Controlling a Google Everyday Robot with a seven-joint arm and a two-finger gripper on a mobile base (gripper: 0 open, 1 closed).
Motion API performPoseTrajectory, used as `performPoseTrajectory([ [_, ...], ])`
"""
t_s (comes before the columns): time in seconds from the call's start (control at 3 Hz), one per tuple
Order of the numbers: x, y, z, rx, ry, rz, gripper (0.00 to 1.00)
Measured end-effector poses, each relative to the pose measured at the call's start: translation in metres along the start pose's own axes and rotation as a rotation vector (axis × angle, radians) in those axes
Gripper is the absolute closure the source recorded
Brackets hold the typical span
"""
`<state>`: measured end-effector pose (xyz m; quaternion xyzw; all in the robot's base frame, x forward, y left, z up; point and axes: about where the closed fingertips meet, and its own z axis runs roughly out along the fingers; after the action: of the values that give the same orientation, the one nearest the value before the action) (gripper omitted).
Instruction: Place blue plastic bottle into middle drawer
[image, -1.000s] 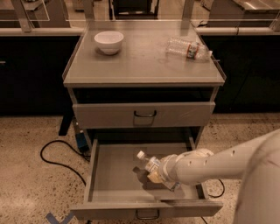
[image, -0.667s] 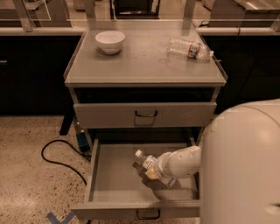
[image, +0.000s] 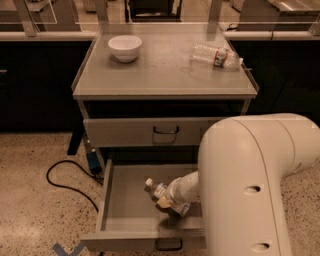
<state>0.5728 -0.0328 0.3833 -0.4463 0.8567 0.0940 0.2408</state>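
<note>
**Shifted since 0.7 s ago: arm (image: 250, 190) further left, blue plastic bottle (image: 159, 191) nearer the drawer front**

Change noted: the big white arm housing now covers more of the frame's lower right. It hides the right part of the middle drawer, where before it sat further to the right. The bottle and gripper (image: 172, 204) have moved a little left and toward the drawer front. The cabinet and the items on top have not moved.

Nearest: the arm housing fills the lower right, and a slimmer white wrist reaches left from it into the drawer.

Middle drawer: pulled out, grey. Its dark loop handle (image: 167, 245) is on the front panel at the bottom edge of the frame.

Blue plastic bottle: inside the open drawer, right of centre, tilted with the white cap up and to the left. Its lower end is at the gripper.

Gripper: low in the drawer, at the bottle's lower end. It is clamped on the bottle.

Floor: speckled, with a black cable (image: 65, 177) looping left of the cabinet.

Upper drawer (image: 120, 132): closed, directly above the open one, with a dark handle (image: 166, 131) at its centre.

Surface (image: 160, 75): a white bowl (image: 125, 47) stands upright at the back left. A clear bottle with a red label (image: 216, 55) lies on its side at the back right, well apart from the bowl.
</note>
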Motion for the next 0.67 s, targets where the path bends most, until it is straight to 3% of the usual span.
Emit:
performPoseTrajectory([
  [0.33, 0.0003, 0.0012, 0.0046, -0.005, 0.001, 0.002, 0.82],
  [0.67, 0.0003, 0.0012, 0.0046, -0.005, 0.001, 0.002, 0.58],
])
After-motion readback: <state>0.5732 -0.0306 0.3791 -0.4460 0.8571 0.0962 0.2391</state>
